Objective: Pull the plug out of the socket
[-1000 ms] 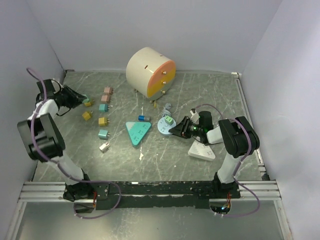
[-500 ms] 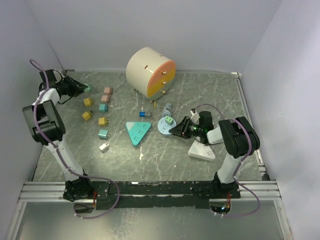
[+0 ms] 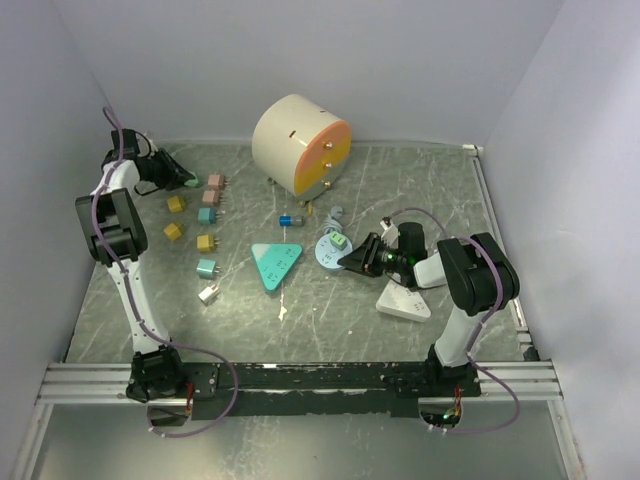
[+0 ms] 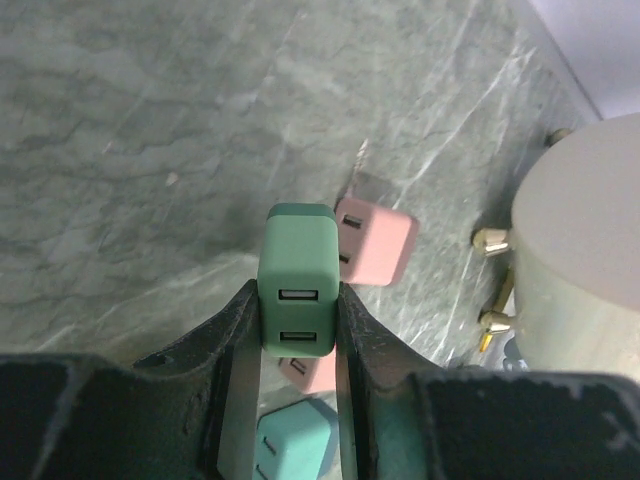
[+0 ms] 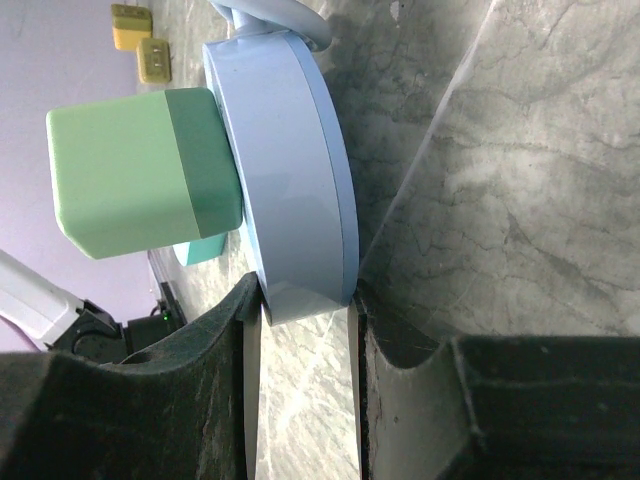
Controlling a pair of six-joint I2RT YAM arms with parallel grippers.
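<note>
Two hands are squeezing: the left hand [image 4: 298, 335] a green charger [image 4: 298, 270], the right hand [image 5: 303, 300] the blue socket [image 5: 300, 170] by its rim. The pale green plug [image 5: 130, 170] is sticking out of the socket's face, probably hard and light; grab its flat sides.

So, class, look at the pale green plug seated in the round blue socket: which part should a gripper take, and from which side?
Grip the plug by its pale blocky body, which stands clear of the socket, across two flat opposite sides. Probably come from the socket's face side, along the pull-out axis, since the right gripper clamps the disc's rim.
</note>
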